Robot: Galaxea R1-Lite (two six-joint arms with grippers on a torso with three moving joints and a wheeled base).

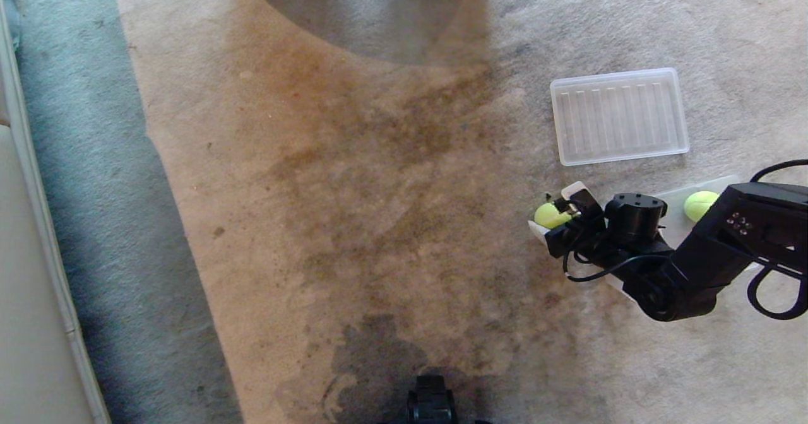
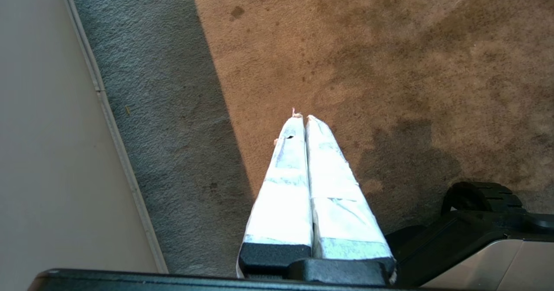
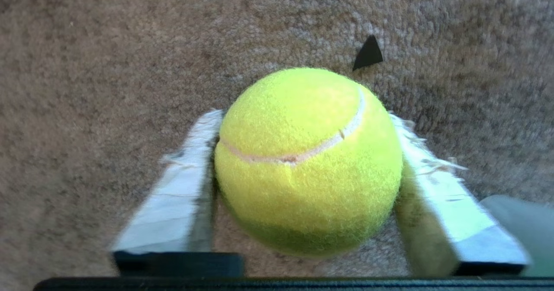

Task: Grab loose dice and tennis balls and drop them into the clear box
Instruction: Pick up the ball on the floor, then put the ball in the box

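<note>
The right arm [image 1: 726, 247] is showing boxy matte-black housings, a round black joint cap, four small screws and looping black cables. Both grippers, the left gripper [image 2: 303, 118] and the right gripper [image 3: 303, 152], are wearing long fingers [image 2: 285, 187] wrapped in fraying white tape over black bases.

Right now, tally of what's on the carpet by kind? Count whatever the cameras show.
Tennis balls: 2, one between the right gripper fingers, one inside the clear box
Dice: 1 in view
Clear box: 1, mostly hidden under the right arm
Ribbed lid: 1
Total: 5
</note>
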